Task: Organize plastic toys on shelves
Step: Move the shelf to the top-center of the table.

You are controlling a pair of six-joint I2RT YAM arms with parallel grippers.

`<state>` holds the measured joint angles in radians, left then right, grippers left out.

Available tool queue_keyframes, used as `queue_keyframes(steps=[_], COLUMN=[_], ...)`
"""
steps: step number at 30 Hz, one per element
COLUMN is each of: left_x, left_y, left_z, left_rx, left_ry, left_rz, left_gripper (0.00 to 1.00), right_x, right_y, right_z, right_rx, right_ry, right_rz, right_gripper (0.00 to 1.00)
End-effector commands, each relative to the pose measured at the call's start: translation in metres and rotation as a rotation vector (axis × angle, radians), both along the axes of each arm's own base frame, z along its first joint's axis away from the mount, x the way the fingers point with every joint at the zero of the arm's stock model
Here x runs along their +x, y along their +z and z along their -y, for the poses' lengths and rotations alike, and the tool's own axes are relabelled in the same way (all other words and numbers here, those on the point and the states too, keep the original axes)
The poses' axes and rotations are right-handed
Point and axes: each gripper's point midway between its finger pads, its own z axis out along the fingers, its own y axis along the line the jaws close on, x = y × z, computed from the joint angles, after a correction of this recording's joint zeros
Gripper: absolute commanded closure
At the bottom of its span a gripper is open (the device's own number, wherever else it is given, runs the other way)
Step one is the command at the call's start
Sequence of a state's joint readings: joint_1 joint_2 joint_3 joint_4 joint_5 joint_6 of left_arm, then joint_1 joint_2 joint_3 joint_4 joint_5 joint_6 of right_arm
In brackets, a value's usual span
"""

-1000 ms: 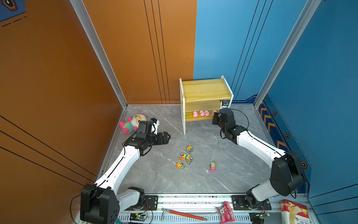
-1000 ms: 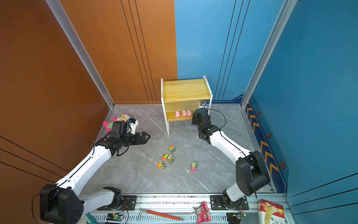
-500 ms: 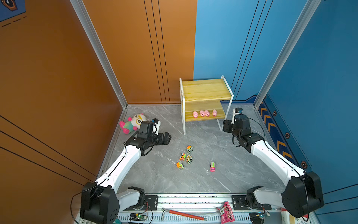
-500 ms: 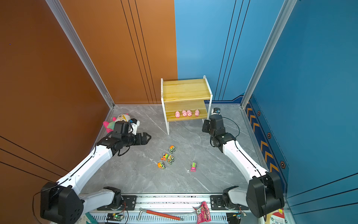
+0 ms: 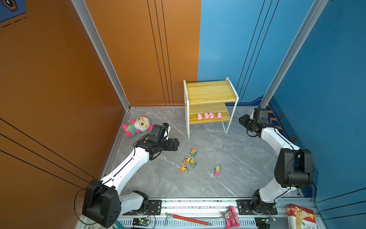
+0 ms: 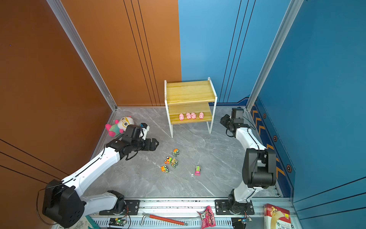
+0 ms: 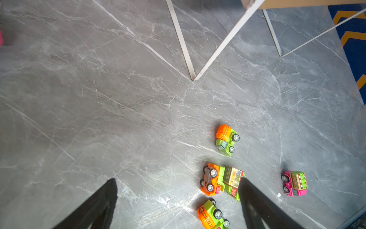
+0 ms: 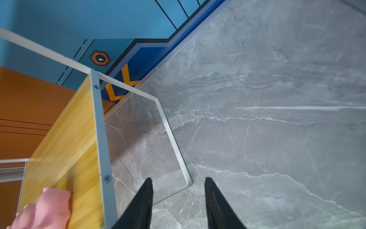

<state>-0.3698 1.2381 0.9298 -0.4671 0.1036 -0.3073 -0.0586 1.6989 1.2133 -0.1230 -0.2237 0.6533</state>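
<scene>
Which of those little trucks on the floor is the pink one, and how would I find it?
Start at the yellow wooden shelf rack and look at the grey floor in front of it. Four orange-and-green trucks huddle there; the pink truck sits apart from them, toward the right arm. It alone has a pink body.

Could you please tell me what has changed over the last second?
The right tool pulled back from the lower board toward the blue wall, open and empty. Unchanged: four pink pigs on that board, five toy trucks on the tabletop; the left tool, open, barely shifted.
</scene>
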Motion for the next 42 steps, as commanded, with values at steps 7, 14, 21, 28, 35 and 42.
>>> queue_keyframes(steps=[7, 14, 21, 28, 35, 42], left_x=[-0.005, -0.006, -0.006, -0.007, -0.009, -0.008], left_y=[0.005, 0.000, -0.006, -0.009, -0.010, -0.012], left_z=[-0.016, -0.017, -0.020, -0.024, -0.031, -0.037], left_rx=[0.029, 0.010, 0.006, -0.009, -0.020, -0.024], left_ry=[0.091, 0.120, 0.136, 0.146, 0.161, 0.177], left_rz=[-0.011, -0.035, -0.054, -0.055, -0.056, -0.062], left_gripper=[0.04, 0.04, 0.04, 0.04, 0.04, 0.04], right_x=[0.031, 0.014, 0.004, 0.008, 0.002, -0.004], right_y=[0.002, -0.014, -0.021, -0.017, -0.016, -0.021], right_z=[-0.028, -0.038, -0.050, -0.078, -0.101, -0.118], right_rx=[0.115, 0.177, 0.248, 0.252, 0.233, 0.211], right_ry=[0.018, -0.081, -0.155, -0.103, -0.059, -0.019], right_rz=[0.005, -0.026, -0.020, -0.012, -0.020, -0.034], right_gripper=[0.57, 0.60, 0.61, 0.61, 0.61, 0.61])
